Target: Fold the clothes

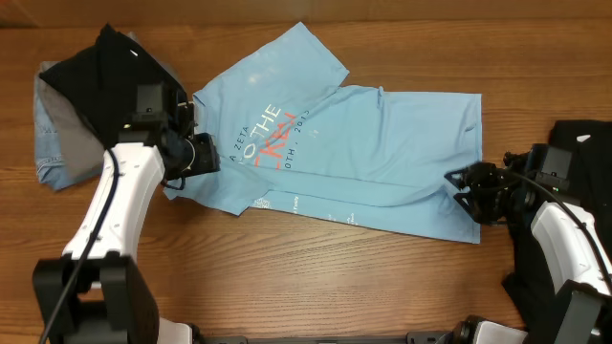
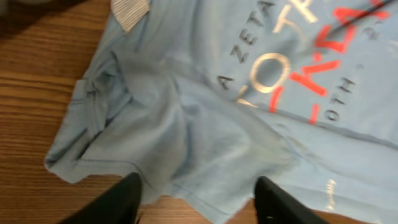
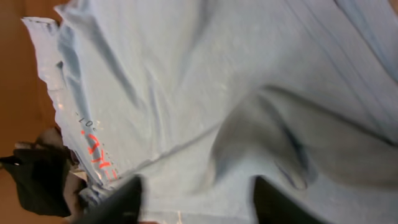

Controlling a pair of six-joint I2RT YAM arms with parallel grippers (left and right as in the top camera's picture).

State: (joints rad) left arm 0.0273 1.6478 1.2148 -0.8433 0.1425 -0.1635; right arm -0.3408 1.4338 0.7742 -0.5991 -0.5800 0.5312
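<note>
Where the wooden bench [image 1: 335, 277] shows in the overhead view, the light blue T-shirt [image 1: 382, 153] lies spread across its middle, front side up, neck end toward the left arm and hem toward the right arm, with one sleeve [image 1: 306, 48] pointing to the far edge. It is rumpled, with long creases running along its length. A black garment [image 1: 96, 76] sits on a pale grey-blue cloth [image 1: 57, 143] at the far left corner, just beside the shirt's shoulder; another black cloth [image 1: 601, 153] lies at the right edge. The left end effector [image 1: 196, 153] is at the shirt's left end, its jaws wide apart over bunched fabric near the sleeve, gripping nothing [image 2: 199, 180]. The right end effector [image 1: 459, 186] is at the hem corner, jaws likewise wide, with loose folds below them [image 3: 198, 180]. Orange-red and white lettering [image 1: 268, 139] crosses the chest, and a whitish neck tag [image 2: 130, 11] shows in the left wrist view
</note>
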